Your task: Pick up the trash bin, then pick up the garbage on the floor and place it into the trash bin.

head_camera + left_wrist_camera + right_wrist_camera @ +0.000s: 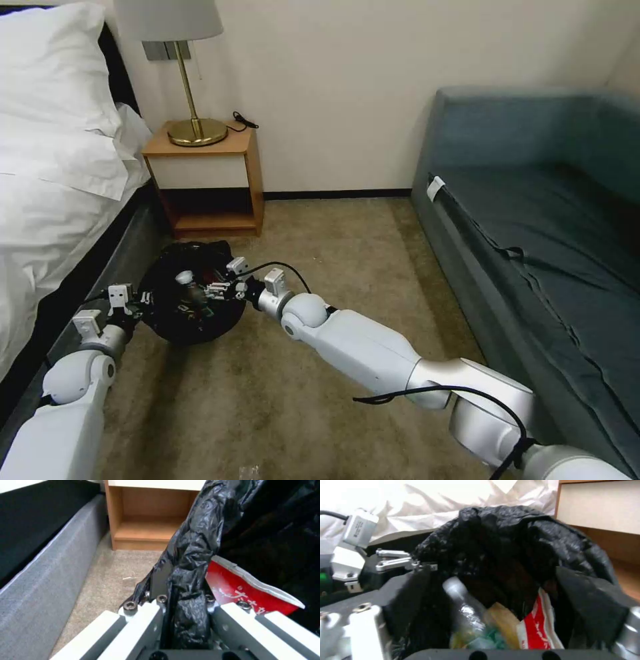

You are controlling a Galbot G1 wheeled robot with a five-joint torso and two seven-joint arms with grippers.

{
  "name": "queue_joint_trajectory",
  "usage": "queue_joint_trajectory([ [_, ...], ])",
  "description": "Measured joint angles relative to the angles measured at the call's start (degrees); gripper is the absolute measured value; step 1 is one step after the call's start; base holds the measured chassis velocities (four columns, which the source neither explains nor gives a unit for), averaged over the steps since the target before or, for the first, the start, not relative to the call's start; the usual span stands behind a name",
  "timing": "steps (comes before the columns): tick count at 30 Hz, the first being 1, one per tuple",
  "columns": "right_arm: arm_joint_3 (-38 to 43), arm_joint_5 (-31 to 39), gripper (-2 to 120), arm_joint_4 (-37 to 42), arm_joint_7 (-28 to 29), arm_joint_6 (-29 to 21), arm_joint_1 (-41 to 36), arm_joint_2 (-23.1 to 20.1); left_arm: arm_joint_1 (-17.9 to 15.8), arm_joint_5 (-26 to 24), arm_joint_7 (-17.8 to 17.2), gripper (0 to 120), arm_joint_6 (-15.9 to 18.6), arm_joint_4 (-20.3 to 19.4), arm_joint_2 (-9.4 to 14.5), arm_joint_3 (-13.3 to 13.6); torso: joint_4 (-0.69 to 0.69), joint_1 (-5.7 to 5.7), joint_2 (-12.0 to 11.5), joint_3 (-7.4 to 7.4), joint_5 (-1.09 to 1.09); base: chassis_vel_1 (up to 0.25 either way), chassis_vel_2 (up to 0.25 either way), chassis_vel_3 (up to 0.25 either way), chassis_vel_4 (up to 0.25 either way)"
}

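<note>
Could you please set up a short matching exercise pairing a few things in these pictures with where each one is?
Things:
1. red snack packet
2. gold lamp
3. left pincer
4. white pillow

Places:
A. on the bed
B. clamped on the trash bin's black bag rim
C. on the wooden nightstand
D. inside the trash bin

Pairs: 1-D, 2-C, 3-B, 4-A
</note>
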Motion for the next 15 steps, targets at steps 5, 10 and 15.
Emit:
queue_joint_trajectory([
  [5,0.51,0.94,100,1.13,0.14,-0.07,-0.23,-0.25,-0.16,0.00,-0.03,1,0.04,0.04,0.00,0.09,0.00,0.00,0.00,0.00,0.00,0.000,0.000,0.000,0.000],
  [10,1.58,2.81,100,3.32,1.25,-1.18,0.34,-0.66,-0.27,0.00,-0.03,1,0.05,0.32,-0.05,0.22,-0.01,0.00,0.00,0.00,0.00,0.000,0.000,0.000,0.000],
  [15,4.87,3.56,100,4.63,1.96,-1.61,1.88,-0.51,-0.30,0.00,-0.04,1,0.05,0.70,-0.07,0.35,0.00,0.00,0.00,0.00,0.00,0.000,0.000,0.000,0.000],
])
